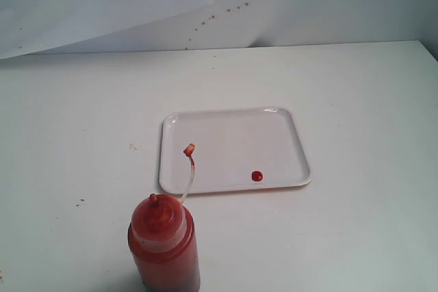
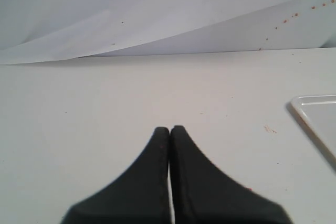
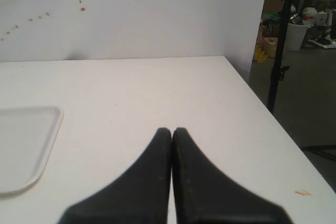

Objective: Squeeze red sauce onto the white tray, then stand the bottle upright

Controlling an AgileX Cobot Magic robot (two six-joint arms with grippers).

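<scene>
The bottle (image 1: 164, 244) stands upright on the table at the near edge of the exterior view, in front of the white tray (image 1: 233, 138). Its clear tether arches over the tray's near left part and ends in a small red tip cap (image 1: 189, 149). A round blob of red sauce (image 1: 256, 176) lies on the tray near its front rim. Neither gripper shows in the exterior view. My left gripper (image 2: 170, 128) is shut and empty over bare table, with a corner of the tray (image 2: 315, 114) off to one side. My right gripper (image 3: 171, 130) is also shut and empty, a tray corner (image 3: 26, 145) beside it.
White backdrop paper (image 1: 137, 5) with small reddish specks hangs behind the table. A few dried specks mark the table (image 1: 132, 146) left of the tray. In the right wrist view the table edge (image 3: 273, 119) drops to a floor with a dark stand (image 3: 277, 40) and clutter.
</scene>
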